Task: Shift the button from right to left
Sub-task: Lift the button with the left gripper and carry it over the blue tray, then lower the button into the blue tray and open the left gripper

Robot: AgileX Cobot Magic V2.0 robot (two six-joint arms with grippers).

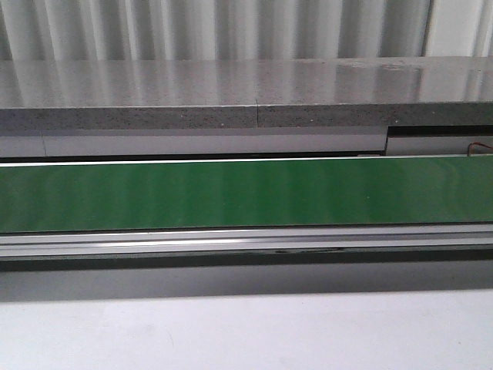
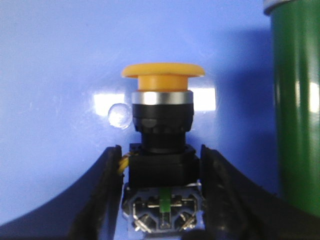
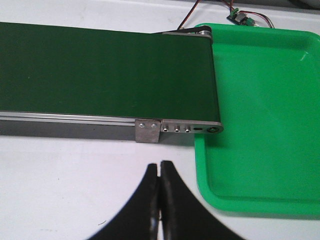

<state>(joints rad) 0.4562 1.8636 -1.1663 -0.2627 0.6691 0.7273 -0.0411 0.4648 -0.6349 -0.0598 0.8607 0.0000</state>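
In the left wrist view the button (image 2: 162, 125) has a yellow-orange mushroom cap, a silver ring, a black body and a blue-grey block at its base. It sits between my left gripper's (image 2: 160, 150) black fingers (image 2: 107, 190), which press against the block on both sides, over a blue surface (image 2: 55, 75). My right gripper (image 3: 160, 167) is shut and empty above the white table, close to the end of the green belt (image 3: 105, 70). Neither gripper nor the button shows in the front view, where the green belt (image 1: 246, 193) runs across.
A green tray (image 3: 265, 115) lies under the belt's end beside my right gripper. A small circuit board with wires (image 3: 240, 17) sits behind it. A green cylinder (image 2: 295, 100) stands close beside the button. A grey ledge (image 1: 246, 100) runs behind the belt.
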